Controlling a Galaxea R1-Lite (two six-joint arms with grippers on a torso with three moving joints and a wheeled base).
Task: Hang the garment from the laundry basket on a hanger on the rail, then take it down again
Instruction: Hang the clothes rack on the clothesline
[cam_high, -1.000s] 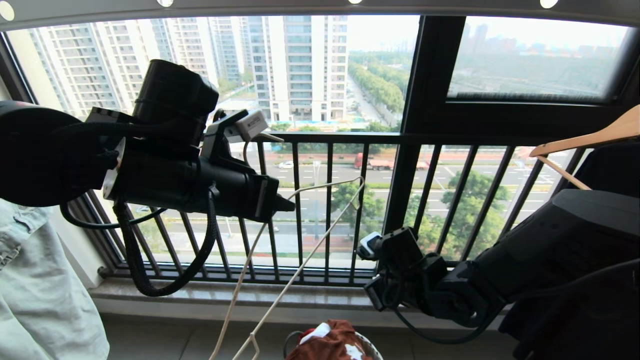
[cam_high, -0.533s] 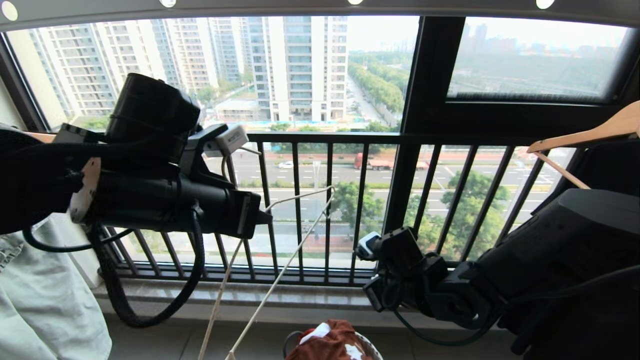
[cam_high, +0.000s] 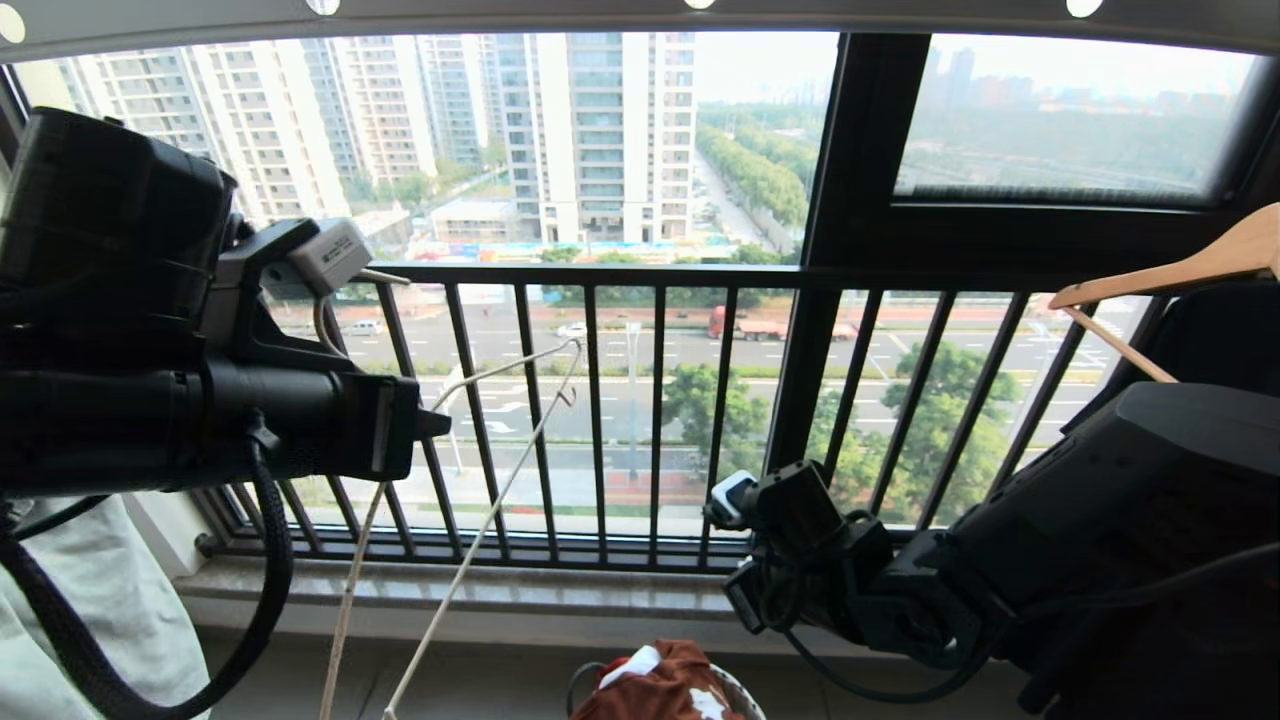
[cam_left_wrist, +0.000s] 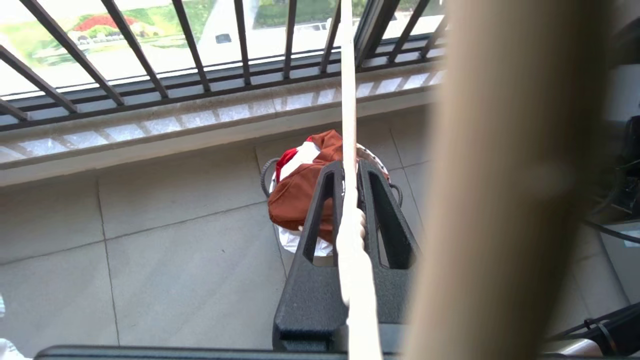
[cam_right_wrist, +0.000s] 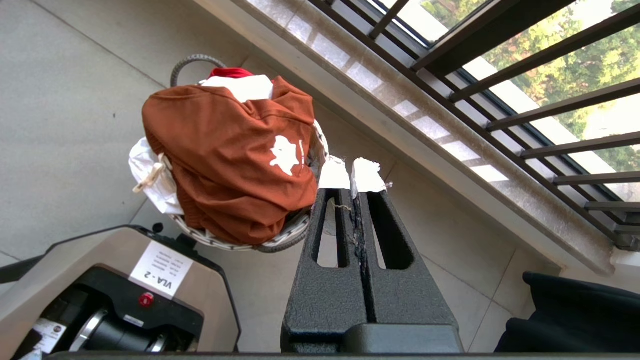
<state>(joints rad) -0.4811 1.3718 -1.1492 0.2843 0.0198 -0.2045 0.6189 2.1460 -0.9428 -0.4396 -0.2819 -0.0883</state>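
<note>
The left tool (cam_left_wrist: 350, 200) is pinching the hanger (cam_high: 500, 400), and since a second ago it has carried it toward the robot's left side, away from the rail (cam_high: 640, 12) above. The garment (cam_right_wrist: 235, 155) lies over the laundry basket (cam_right_wrist: 280, 241) on the floor, below and ahead of both tools. The right tool (cam_right_wrist: 350, 175) hangs near the basket, pressed together and empty. I judge the hanger is being moved aside to receive the garment
</note>
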